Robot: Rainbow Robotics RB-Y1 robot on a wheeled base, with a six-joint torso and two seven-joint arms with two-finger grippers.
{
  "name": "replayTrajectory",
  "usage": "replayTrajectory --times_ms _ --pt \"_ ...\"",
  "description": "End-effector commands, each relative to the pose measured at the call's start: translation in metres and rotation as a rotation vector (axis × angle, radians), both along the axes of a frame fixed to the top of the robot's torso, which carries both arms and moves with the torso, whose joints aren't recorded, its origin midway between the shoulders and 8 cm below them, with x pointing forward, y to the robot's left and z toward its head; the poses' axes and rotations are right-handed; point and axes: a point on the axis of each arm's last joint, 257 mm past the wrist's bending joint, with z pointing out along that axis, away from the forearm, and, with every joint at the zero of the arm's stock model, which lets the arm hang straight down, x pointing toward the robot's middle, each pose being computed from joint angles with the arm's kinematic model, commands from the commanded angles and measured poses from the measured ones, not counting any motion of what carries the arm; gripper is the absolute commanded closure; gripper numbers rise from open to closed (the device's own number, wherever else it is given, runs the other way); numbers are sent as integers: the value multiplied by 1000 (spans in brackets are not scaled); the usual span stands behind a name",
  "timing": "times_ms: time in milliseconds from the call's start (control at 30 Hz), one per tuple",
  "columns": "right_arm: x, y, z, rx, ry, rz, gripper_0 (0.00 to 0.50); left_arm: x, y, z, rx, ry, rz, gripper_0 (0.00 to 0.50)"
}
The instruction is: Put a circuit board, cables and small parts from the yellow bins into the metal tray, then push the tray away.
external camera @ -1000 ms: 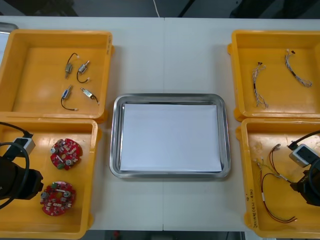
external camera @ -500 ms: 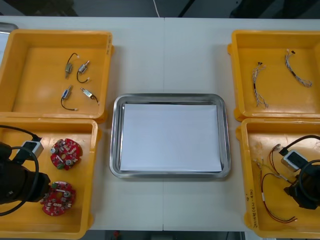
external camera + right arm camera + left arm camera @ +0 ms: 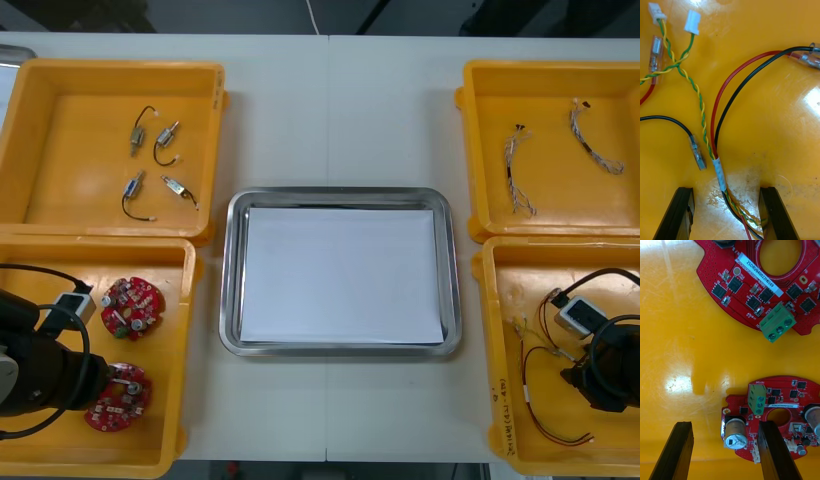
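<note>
Left gripper [image 3: 724,455] hangs over the yellow bin [image 3: 170,270] at 8 o'clock of the metal tray [image 3: 340,192], fingers [image 3: 675,450] apart and empty. Only the capacitor edge of the nearer circuit board [image 3: 771,416] lies in the gap; the rest sits beyond one finger, so I'd shift sideways before closing. Right gripper [image 3: 727,215] is low in the 4 o'clock bin [image 3: 520,270], fingers apart. The cable bundle [image 3: 719,174] runs lengthwise through the gap, nearer one finger. Tray sits mid-counter, white inside.
</note>
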Motion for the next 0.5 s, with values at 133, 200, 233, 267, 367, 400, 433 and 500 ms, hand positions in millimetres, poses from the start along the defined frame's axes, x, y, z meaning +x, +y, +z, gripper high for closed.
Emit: replayTrajectory --times_ms 133,200,233,267,367,400,433,500 --pt "1 -4 -1 -45 3 39 0 -17 10 -12 60 42 -83 0" --pt "2 -4 -1 -46 2 39 0 -19 10 -14 60 48 -81 0" --pt "1 -4 -1 -45 3 38 0 -20 10 -15 59 51 -80 0" --pt "1 -4 -1 -45 3 38 77 -21 10 -15 60 50 -81 0" --pt "1 -3 -1 -38 6 35 426 -21 11 -16 61 49 -82 0" --pt "1 -3 -1 -36 6 33 500 -21 12 -15 64 48 -82 0" --pt "1 -3 -1 -37 7 32 500 -21 12 -15 64 48 -83 0" --pt "1 -2 -1 -34 4 33 500 -22 12 -16 64 49 -81 0"
